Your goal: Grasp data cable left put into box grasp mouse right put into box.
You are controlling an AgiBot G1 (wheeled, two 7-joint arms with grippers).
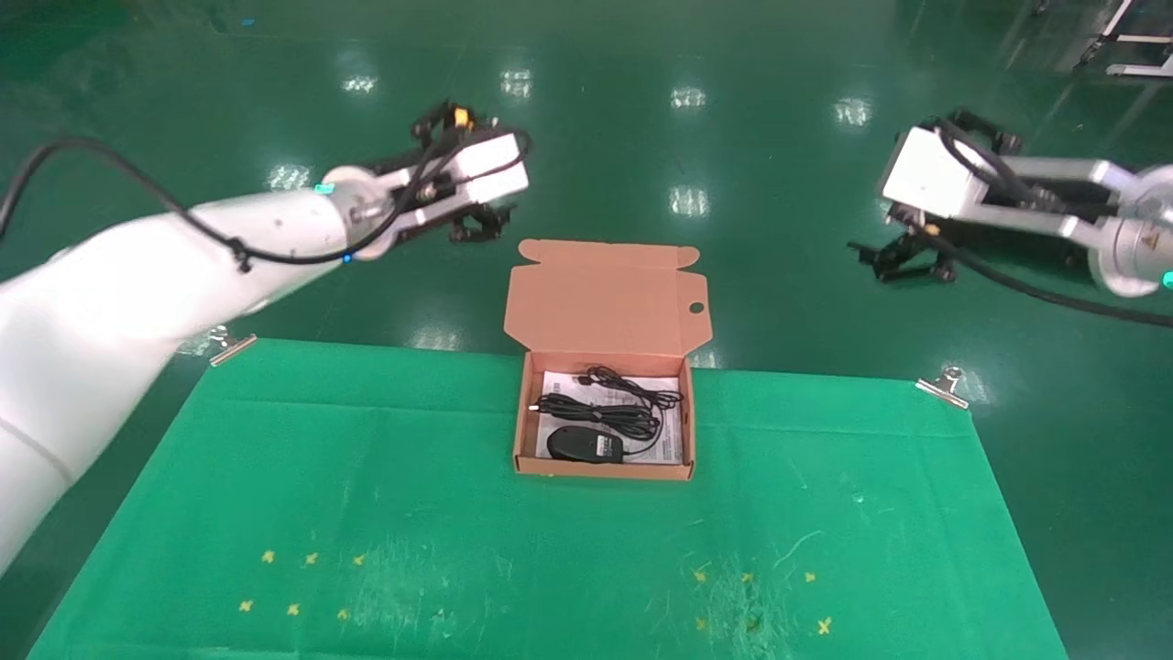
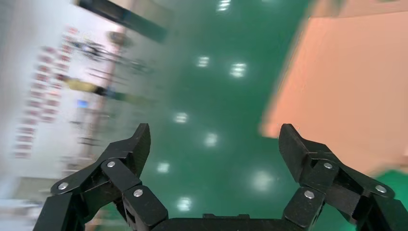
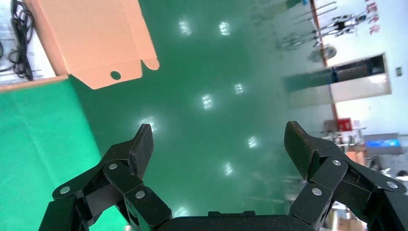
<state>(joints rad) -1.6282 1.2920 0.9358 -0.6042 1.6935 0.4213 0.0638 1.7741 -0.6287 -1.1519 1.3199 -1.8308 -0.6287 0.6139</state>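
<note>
so from where we stand both items look like they're already in the box (image 1: 683, 463): the data cable (image 1: 616, 403) lies looped over the white sheet (image 1: 674, 440) toward the back, and the mouse (image 1: 575, 444) sits near the front wall, label side up as far as we can tell. the lid is hinged open and leaning back, away from us, past the far edge of the green mat (image 1: 367, 477).

our left gripper (image 1: 479, 225) hangs over the floor behind the table, up-left of the lid, fingers spread wide with nothing between them. our right gripper (image 1: 903, 261) is well off to the right, also over the floor, also spread and empty. the wrist views confirm both: wide gap, just green floor in between.

so the step in hand reads as folding the lid shut, bringing both arms in. how we'd do it well: come in beside the box rather than across it, since that upright lid is the easy thing to clip, especially for the left arm, which sits near its corner. no need to close the fingers, nothing to hold. worth checking that no cable loop hangs over the box wall; we can't tell for sure, but it looks contained.
</note>
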